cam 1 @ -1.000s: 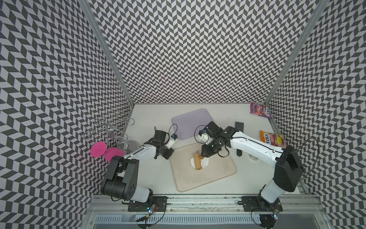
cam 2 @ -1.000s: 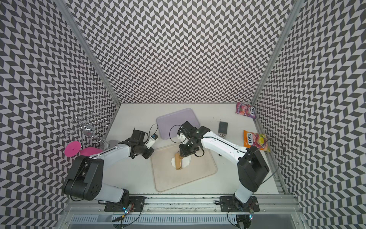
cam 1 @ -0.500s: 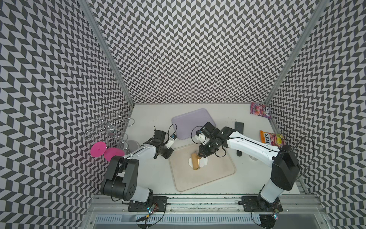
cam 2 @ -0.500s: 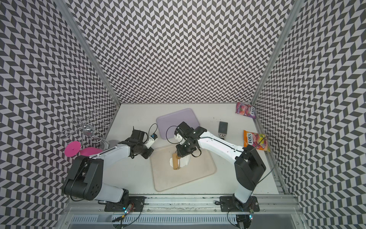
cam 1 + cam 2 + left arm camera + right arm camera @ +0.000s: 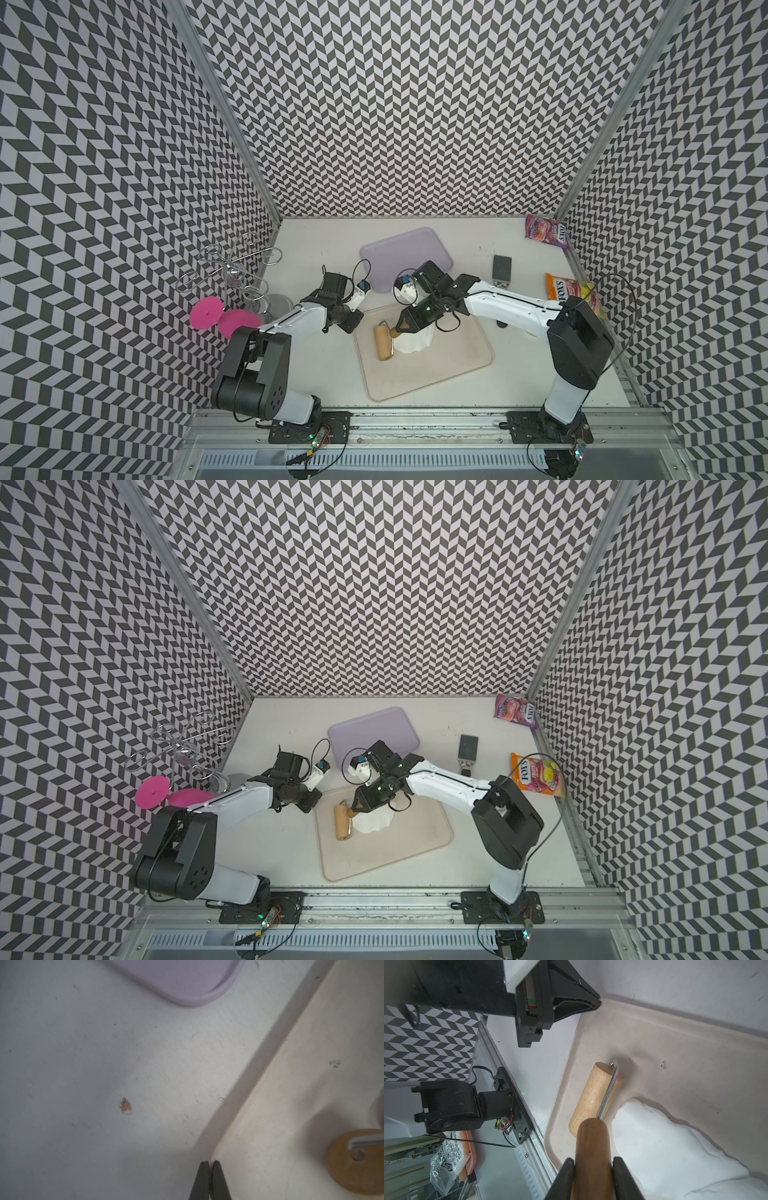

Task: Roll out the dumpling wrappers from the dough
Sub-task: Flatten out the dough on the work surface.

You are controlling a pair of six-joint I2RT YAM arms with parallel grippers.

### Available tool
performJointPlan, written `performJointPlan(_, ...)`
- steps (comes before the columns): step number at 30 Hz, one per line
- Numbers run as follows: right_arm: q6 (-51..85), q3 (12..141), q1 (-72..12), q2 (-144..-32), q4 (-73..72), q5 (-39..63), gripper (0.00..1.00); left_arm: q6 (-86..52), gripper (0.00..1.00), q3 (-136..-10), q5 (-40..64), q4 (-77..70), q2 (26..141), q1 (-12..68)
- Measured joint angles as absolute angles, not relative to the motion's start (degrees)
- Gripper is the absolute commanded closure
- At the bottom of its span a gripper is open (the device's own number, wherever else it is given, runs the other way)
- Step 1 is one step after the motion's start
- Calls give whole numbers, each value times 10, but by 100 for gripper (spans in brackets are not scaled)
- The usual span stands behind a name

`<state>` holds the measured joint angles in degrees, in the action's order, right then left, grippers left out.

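In both top views the mat [image 5: 436,374] [image 5: 395,854] lies in the middle of the table, with the purple tray [image 5: 405,257] behind it. The dough [image 5: 413,343] [image 5: 374,821] sits on the mat's far half as a ragged white sheet. The roller [image 5: 383,344] [image 5: 341,823] lies just beside its edge, on the side toward the left arm. The right gripper [image 5: 399,330] [image 5: 358,807] reaches in over the dough and pinches the roller's handle, likely so the drum can be drawn across the sheet. The left gripper [image 5: 353,328] [image 5: 313,804] points at the mat's far left corner.

In the left wrist view the left gripper [image 5: 209,1167] has its jaws pressed together with nothing between them. Its tips are right at the mat's rim [image 5: 270,1105]. I judge it is there to pin the mat against sliding, though I cannot tell whether it touches. The roller's end [image 5: 353,1159] shows at the frame's edge, and the tray's corner [image 5: 187,980] lies well apart.

In the right wrist view the right gripper [image 5: 592,1164] clamps the dark handle [image 5: 591,1147] from both sides. The pale drum [image 5: 593,1095] rests on bare mat [image 5: 675,1053], off the dough [image 5: 664,1147], with a thin gap between them. The dough looks thick and uneven, so rolling seems far from finished
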<state>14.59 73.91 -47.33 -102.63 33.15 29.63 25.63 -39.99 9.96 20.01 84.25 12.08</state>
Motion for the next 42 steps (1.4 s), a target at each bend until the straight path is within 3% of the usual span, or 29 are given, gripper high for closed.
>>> performJointPlan(21, 115, 754, -417, -891, 426, 334, 100, 256, 100, -400, 99, 200, 842, 121)
performJointPlan(42, 100, 777, -454, -987, 480, 217, 100, 256, 100, -400, 100, 200, 842, 121)
